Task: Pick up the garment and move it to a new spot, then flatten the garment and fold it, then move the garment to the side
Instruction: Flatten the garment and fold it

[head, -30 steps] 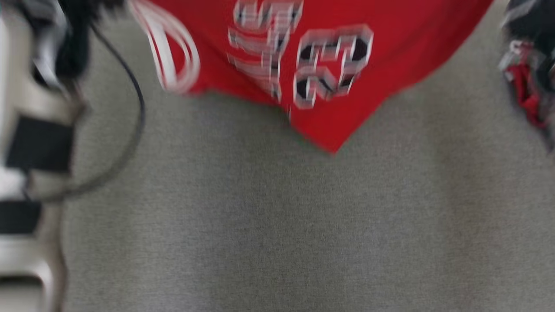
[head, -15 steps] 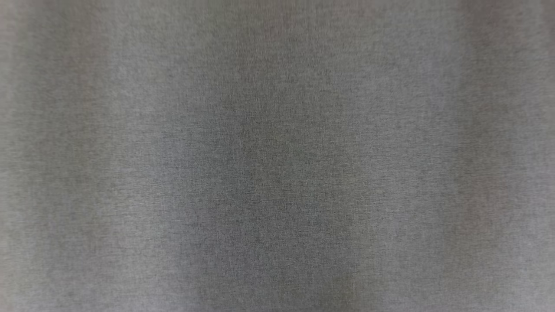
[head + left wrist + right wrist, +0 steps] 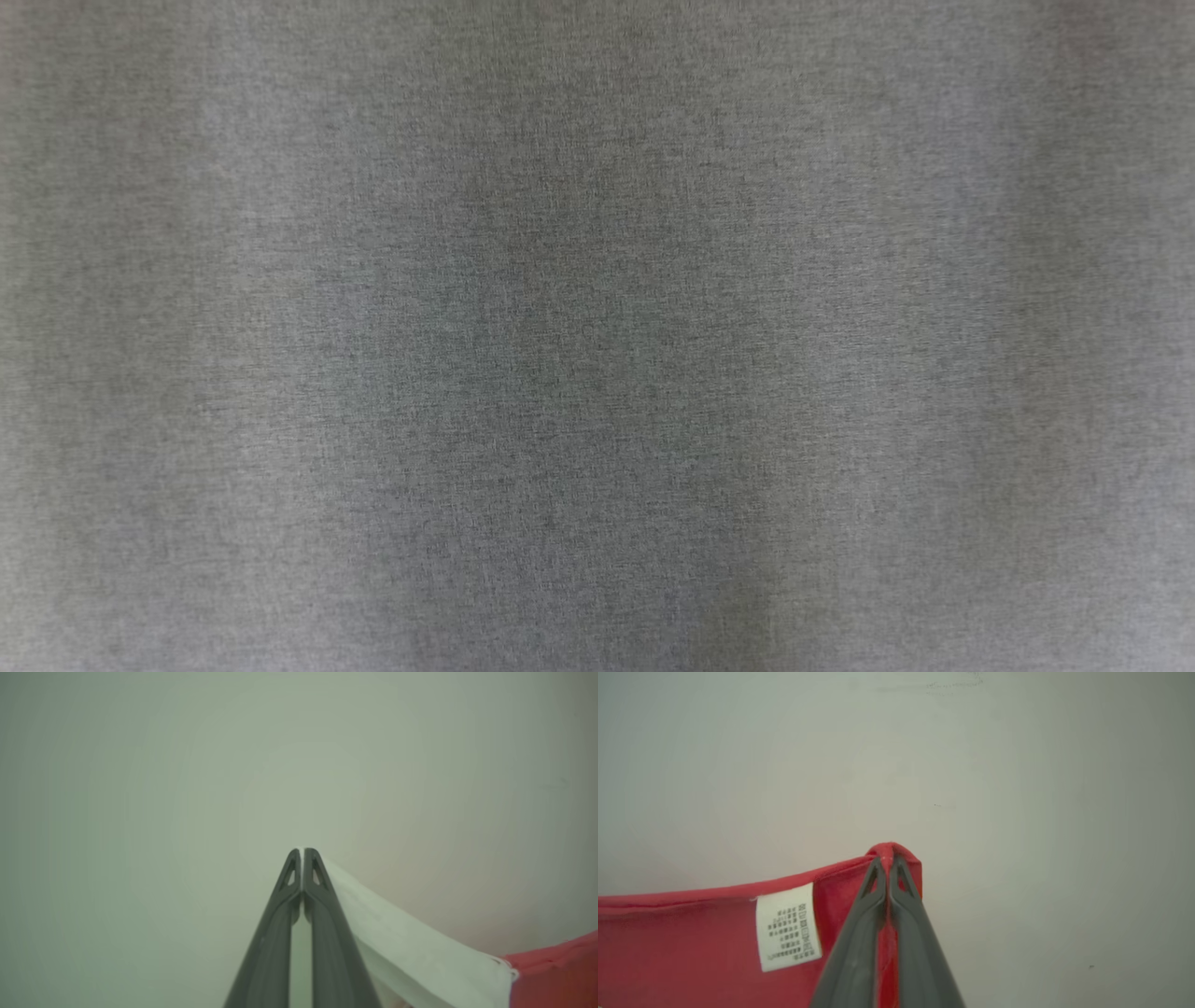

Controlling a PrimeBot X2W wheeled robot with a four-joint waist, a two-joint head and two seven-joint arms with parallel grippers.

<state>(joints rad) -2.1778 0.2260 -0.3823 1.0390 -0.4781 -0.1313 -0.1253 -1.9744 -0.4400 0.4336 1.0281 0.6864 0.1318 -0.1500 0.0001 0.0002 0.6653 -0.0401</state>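
Garment carried out of the head cam's view; both ends pinched.
A sec ago the head cam had the red cloth + both arms near its top edge. Now it looks at plain grey surface (image 3: 597, 336), so the arms + cloth have moved, not the cam. The left claw (image 3: 301, 851) is closed tight on the white trim band (image 3: 411, 952), which runs off to its right toward the red body. The right claw (image 3: 888, 858) is clamped on a red hem corner, cloth spreading to its left, care label (image 3: 787, 926) just beside the fingers. Prob. mid-carry to the new spot; flattening + fold not yet begun.
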